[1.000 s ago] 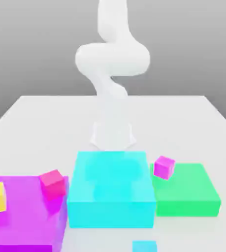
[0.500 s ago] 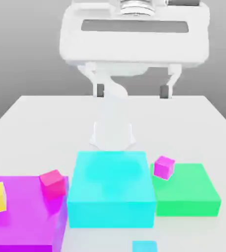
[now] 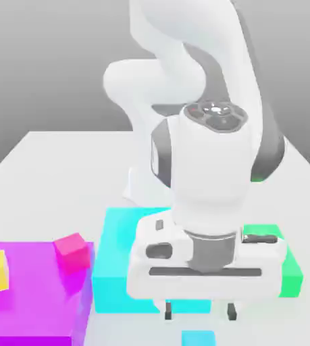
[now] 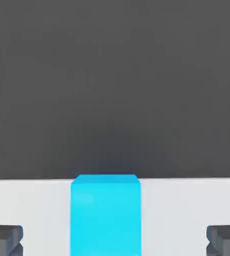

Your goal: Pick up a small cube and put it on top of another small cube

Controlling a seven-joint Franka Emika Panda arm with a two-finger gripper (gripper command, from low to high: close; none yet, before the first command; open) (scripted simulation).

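Your gripper [image 3: 200,311] is spread wide above the small cyan cube [image 4: 105,217], which lies between the fingers in the hand view. That cube sits on the table [image 3: 56,176], near its front edge, as far as you can judge, in front of the big cyan block [image 3: 117,290].

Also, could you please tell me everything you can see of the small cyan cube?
The small cyan cube is plain, flat-faced and sharp-edged, with a smooth, plastic-looking surface and no markings. It sits flat and level on the pale table, in front of the big cyan block and apart from it. The open gripper is above it, not touching it.
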